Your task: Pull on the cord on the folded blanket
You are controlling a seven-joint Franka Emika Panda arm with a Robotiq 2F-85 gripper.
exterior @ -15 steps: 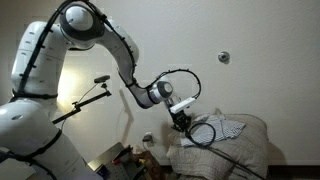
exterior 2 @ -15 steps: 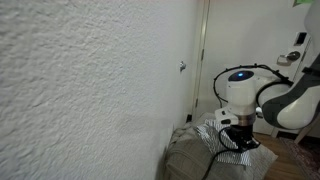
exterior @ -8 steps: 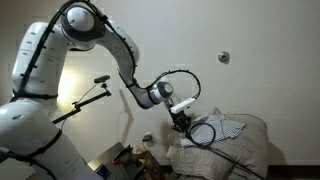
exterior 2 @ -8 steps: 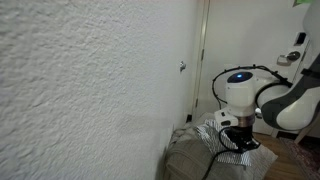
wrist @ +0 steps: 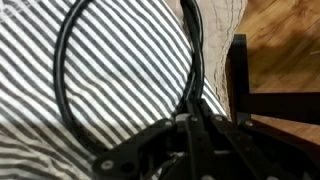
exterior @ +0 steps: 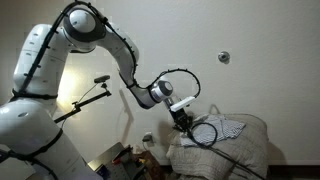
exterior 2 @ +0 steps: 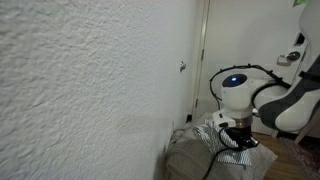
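The folded blanket [exterior: 240,150] is a bulky off-white pile with a striped patch [wrist: 120,70] on top. It also shows low in an exterior view [exterior 2: 192,158]. The cord [wrist: 62,60] is thin and black and lies as an oval loop on the stripes; the loop [exterior: 204,133] is visible in an exterior view too. My gripper [wrist: 192,125] is shut on the cord where the loop's strands meet. It sits at the left edge of the blanket top [exterior: 181,124] and under the white wrist [exterior 2: 238,141].
A dark frame [wrist: 240,70] and wooden floor [wrist: 285,40] lie just beyond the blanket's edge. A black stand arm [exterior: 90,98] and floor clutter [exterior: 130,158] are beside the robot base. A rough white wall [exterior 2: 80,90] runs close alongside.
The wrist has shifted very slightly over the blanket. The gripper stays shut on the cord and the loop looks much the same.
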